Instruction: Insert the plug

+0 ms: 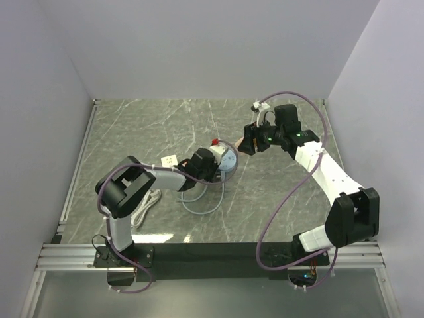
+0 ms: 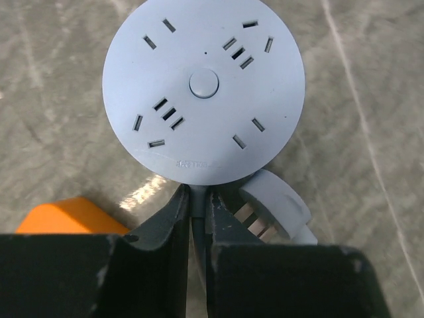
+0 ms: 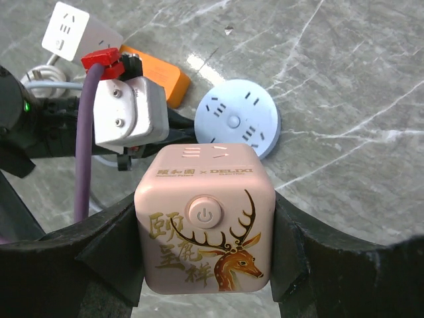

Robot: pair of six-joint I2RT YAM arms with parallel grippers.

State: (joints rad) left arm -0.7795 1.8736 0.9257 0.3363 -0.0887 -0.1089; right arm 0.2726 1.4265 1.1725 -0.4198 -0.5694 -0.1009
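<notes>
The pink cube-shaped plastic adapter (image 3: 204, 218), with a deer printed on its face and a round power button, hung above the desk in the right tool (image 3: 205, 245), whose two dark fingers pinched it from either side. Its underside was hidden, so any prongs there could not be seen. I took it for the piece to be plugged in. From overhead it sat near the round pale blue plastic socket hub (image 2: 203, 89), off to that hub's far right and not yet over it.

The hub lay flat on the grey marble-patterned desk (image 1: 165, 126), sockets facing up. The left tool (image 2: 197, 222) was pressed together on the hub's short pale blue cord (image 2: 197, 199) just where it left the rim, probably to keep the hub from sliding when something was pushed down into it.

A flat pale blue plug (image 2: 275, 215) lay just beside the left tool's finger, touching the hub's edge. An orange block (image 2: 66, 215) lay on the other side of that tool, and a white power strip (image 3: 69, 26) with a coiled white cable (image 1: 149, 205) sat farther left. The left arm's white metal bracket (image 3: 129, 112) rose close to the hub, and that looked like the main thing the cube would have to clear on its way down.
</notes>
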